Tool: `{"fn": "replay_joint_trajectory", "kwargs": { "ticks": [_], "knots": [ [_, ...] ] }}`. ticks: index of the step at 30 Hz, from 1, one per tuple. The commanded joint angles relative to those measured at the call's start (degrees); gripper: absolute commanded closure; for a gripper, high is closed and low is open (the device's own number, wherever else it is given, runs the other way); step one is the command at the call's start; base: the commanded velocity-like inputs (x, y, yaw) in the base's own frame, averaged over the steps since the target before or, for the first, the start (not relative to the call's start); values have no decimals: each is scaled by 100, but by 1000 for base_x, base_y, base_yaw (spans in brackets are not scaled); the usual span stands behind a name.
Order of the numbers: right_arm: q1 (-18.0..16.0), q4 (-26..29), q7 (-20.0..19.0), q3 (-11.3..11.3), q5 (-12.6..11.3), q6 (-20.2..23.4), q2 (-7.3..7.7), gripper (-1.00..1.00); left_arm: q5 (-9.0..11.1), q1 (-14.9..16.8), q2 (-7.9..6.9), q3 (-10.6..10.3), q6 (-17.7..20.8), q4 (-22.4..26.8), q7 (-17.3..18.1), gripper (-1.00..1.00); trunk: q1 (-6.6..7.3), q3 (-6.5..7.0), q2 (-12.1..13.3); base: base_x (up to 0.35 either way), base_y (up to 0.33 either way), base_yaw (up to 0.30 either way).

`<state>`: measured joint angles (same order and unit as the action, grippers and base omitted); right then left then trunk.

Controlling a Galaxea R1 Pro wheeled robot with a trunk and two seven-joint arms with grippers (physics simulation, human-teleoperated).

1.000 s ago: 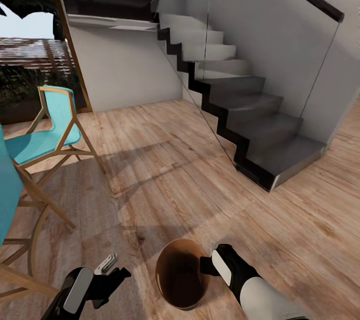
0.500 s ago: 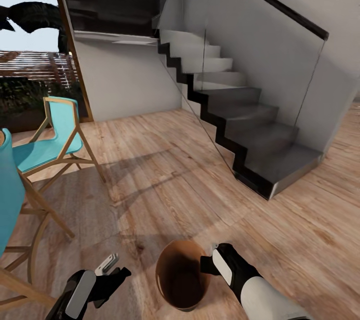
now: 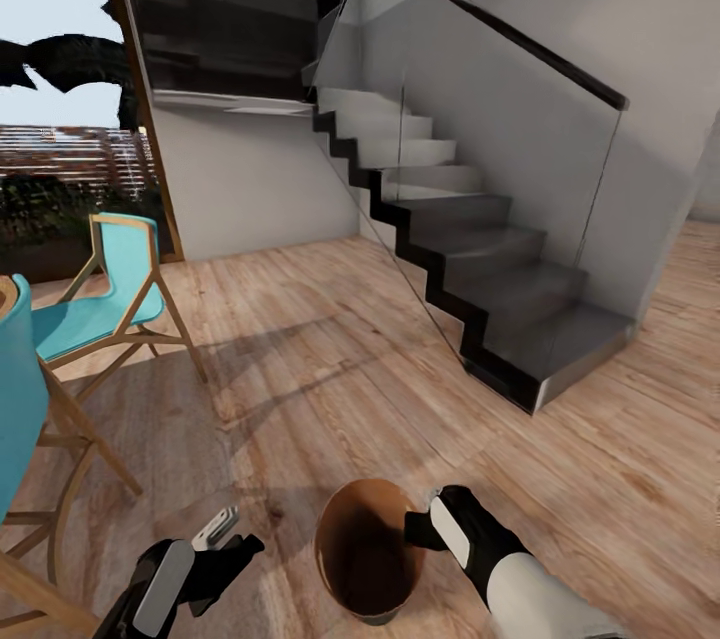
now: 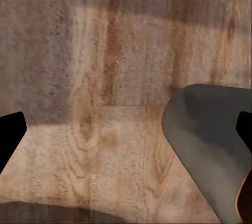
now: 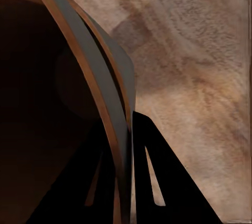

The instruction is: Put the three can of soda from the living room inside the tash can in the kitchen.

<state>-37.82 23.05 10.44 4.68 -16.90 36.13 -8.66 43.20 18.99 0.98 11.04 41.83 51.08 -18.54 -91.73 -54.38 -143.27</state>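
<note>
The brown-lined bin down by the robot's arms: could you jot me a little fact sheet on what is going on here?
carried thing: round grey trash bin with copper-brown inside, upright
contents: none visible; the bottom is dark
right gripper: clamped on the bin's rim, one finger inside and one outside the wall
left gripper: open, holding nothing, beside the bin
floor: light wood planks
ahead: dark staircase with glass balustrade
left side: turquoise chairs with wooden frames
soda cans: not seen here

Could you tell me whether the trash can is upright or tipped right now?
Upright: the trash can shows its open mouth facing up, its rim pinched by the right gripper.
</note>
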Motion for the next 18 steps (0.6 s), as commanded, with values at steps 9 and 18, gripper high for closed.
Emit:
{"fn": "replay_joint_trajectory", "kwargs": {
  "ticks": [9, 18],
  "knots": [
    [95, 1251, -199, -15, 50, 1620, 739, 100, 1, 0, 63, -301, -117, -9, -7, -100, 159, 171, 284, 0, 0, -260],
    [101, 1567, -904, -41, 39, 1774, 1822, 100, 11, 717, 145, -720, -512, -312, 24, -100, 335, 315, 605, 0, 0, -291]
  ]
}}
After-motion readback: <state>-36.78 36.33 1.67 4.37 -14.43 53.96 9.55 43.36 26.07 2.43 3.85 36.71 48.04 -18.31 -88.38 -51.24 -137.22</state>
